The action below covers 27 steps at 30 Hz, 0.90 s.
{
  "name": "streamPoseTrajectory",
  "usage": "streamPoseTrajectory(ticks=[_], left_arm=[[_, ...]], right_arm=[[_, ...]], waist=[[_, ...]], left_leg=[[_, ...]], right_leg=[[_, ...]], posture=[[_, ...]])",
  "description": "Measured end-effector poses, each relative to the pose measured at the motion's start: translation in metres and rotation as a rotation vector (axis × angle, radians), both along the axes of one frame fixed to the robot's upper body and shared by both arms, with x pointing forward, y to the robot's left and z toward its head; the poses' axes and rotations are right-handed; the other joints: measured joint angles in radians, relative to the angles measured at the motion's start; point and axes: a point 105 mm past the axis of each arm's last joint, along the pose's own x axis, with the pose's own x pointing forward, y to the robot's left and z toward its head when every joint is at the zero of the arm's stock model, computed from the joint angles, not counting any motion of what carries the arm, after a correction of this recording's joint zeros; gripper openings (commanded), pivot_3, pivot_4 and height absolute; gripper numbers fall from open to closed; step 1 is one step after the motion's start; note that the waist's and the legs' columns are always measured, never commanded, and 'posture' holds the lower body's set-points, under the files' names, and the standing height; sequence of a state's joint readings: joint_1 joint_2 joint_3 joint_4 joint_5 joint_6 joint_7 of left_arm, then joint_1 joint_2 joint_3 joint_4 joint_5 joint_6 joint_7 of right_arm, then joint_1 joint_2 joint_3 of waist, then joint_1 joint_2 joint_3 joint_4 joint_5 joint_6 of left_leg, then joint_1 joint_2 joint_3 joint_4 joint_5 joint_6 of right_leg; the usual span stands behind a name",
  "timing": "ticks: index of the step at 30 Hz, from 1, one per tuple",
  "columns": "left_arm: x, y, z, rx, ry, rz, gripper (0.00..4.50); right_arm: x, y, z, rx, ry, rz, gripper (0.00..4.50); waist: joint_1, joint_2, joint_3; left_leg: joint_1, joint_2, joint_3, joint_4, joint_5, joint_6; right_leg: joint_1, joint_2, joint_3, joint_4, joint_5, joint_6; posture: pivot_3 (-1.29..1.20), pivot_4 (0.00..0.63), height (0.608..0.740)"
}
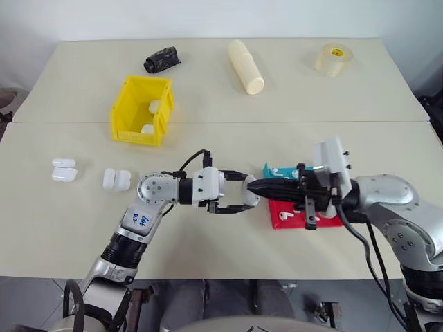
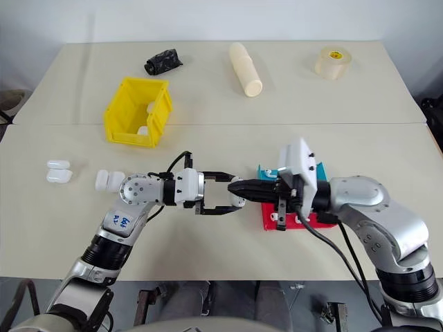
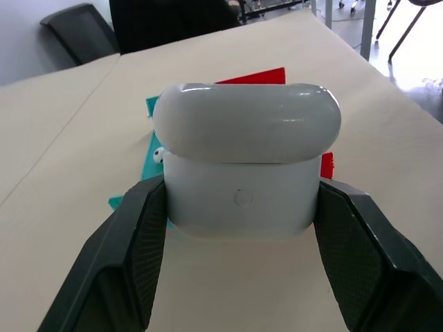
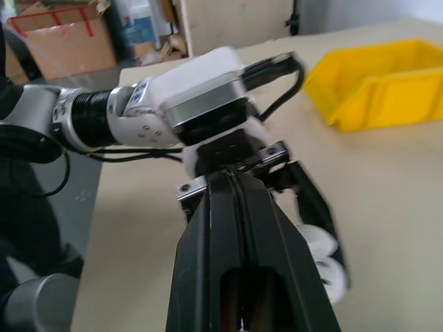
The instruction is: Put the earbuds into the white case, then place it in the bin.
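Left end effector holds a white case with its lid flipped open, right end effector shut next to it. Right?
Right. The case in the left end effector has its lid flipped open, tipped back at the hinge, as the left wrist view shows. The rest stands too: the right end effector is shut beside it.

Silver arms (image 1: 156, 188), black pincers (image 1: 239, 196), looping cables

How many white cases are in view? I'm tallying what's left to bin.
5 cases: two in the bin, one at the far left, one just right of it, one held in the left gripper. The bin's wall may hide more.
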<state>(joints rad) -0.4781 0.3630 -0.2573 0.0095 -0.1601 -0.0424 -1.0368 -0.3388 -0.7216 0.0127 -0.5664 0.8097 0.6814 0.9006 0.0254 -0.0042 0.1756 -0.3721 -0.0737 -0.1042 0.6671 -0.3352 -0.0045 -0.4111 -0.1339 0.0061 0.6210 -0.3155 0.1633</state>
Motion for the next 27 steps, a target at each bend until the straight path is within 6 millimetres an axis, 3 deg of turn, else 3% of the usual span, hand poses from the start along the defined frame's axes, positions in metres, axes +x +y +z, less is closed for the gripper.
streamPoseTrajectory(ticks=[4, 7, 12, 15, 18, 21, 27], left_arm=[[0.001, 0.000, 0.000, 0.008, 0.007, 0.004, 2.78], [0.002, 0.003, -0.002, 0.026, 0.013, 0.015, 2.78], [0.002, 0.008, -0.005, 0.036, 0.020, 0.028, 2.78], [-0.001, 0.008, 0.002, -0.013, 0.002, 0.020, 2.78], [-0.004, 0.010, 0.010, -0.076, -0.002, 0.019, 2.78], [-0.014, 0.022, 0.004, -0.136, 0.042, 0.032, 2.78], [-0.021, 0.074, -0.004, -0.261, 0.133, 0.239, 2.78]], right_arm=[[0.003, 0.009, -0.010, -0.054, 0.010, -0.001, 0.01], [0.008, 0.005, -0.021, -0.125, -0.005, -0.027, 0.01], [0.017, -0.021, -0.035, -0.163, 0.026, -0.097, 0.01], [0.024, -0.044, -0.046, -0.188, 0.063, -0.167, 0.01], [0.022, -0.053, -0.044, -0.140, 0.035, -0.167, 0.01], [0.023, -0.062, -0.035, -0.027, -0.021, -0.200, 0.61], [0.018, -0.065, -0.023, 0.112, -0.118, -0.233, 2.66]], waist=[[-0.001, 0.000, 0.000], [-0.001, 0.000, 0.000], [0.000, 0.000, 0.000], [0.001, -0.001, 0.000], [-0.003, -0.001, 0.000], [-0.010, -0.001, 0.000], [-0.004, -0.001, 0.000]], left_leg=[[0.000, 0.000, 0.000, 0.000, 0.000, 0.000], [0.000, 0.000, 0.000, 0.000, 0.000, 0.000], [0.000, 0.000, 0.000, 0.000, 0.000, 0.000], [0.000, 0.000, 0.000, 0.000, 0.000, 0.000], [0.000, 0.000, 0.001, -0.001, 0.000, 0.000], [0.001, 0.002, 0.001, -0.002, 0.000, 0.000], [0.001, 0.002, 0.001, -0.001, 0.000, 0.000]], right_leg=[[0.000, 0.000, 0.000, 0.000, 0.000, 0.000], [0.000, 0.000, 0.000, 0.000, 0.000, 0.000], [0.000, 0.000, 0.000, 0.000, 0.000, 0.000], [0.000, 0.000, 0.000, 0.000, 0.000, 0.000], [0.000, 0.001, 0.000, 0.000, 0.000, 0.000], [0.000, 0.002, 0.000, 0.001, 0.000, 0.000], [0.000, 0.001, 0.001, 0.000, 0.000, 0.000]], posture=[[0.00, 0.150, 0.740], [0.00, 0.150, 0.740], [0.00, 0.150, 0.740], [0.00, 0.150, 0.740], [0.00, 0.150, 0.740], [0.00, 0.150, 0.740], [0.00, 0.150, 0.740]])
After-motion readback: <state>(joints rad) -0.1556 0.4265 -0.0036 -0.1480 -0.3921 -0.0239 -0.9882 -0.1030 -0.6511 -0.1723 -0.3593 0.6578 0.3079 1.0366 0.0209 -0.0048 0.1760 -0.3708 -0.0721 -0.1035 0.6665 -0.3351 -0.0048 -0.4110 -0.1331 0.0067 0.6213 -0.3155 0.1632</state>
